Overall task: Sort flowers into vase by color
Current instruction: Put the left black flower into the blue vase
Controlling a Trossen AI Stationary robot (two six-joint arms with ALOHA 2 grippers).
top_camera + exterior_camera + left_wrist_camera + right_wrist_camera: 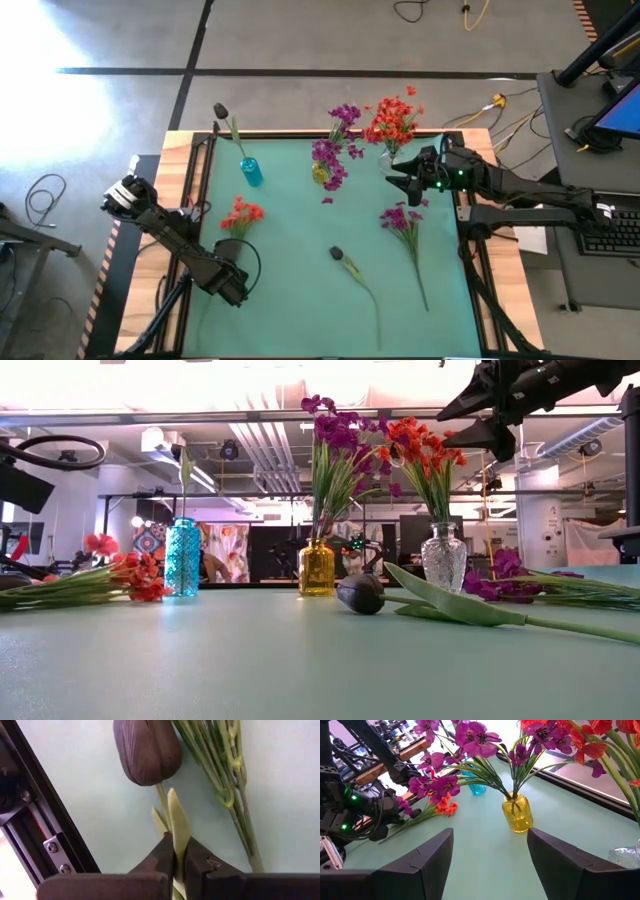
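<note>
Left end effector (175,862) sits low at the near-left of the green desk (300,290), fingers clamped onto the pale green leaf and stem of a dark-budded flower (147,751). The bud lies on the desk just ahead of the fingers, beside the green stems of the orange-red flower (241,214).

Right end effector (400,178) hangs above the far-right part of the desk, near the clear vase (443,557). Fingers spread wide, nothing between them.

Vases along the far edge:
- blue vase (250,171), one dark-budded stem in it
- yellow vase (517,813), purple-magenta flowers in it
- clear vase, orange-red flowers (392,120) in it

Loose on the desk:
- orange-red flower, left side, by the left arm
- purple-magenta flower (404,219), right side, stem running toward the near edge
- second dark-budded flower (338,254) near the middle, long stem trailing toward the near edge
</note>
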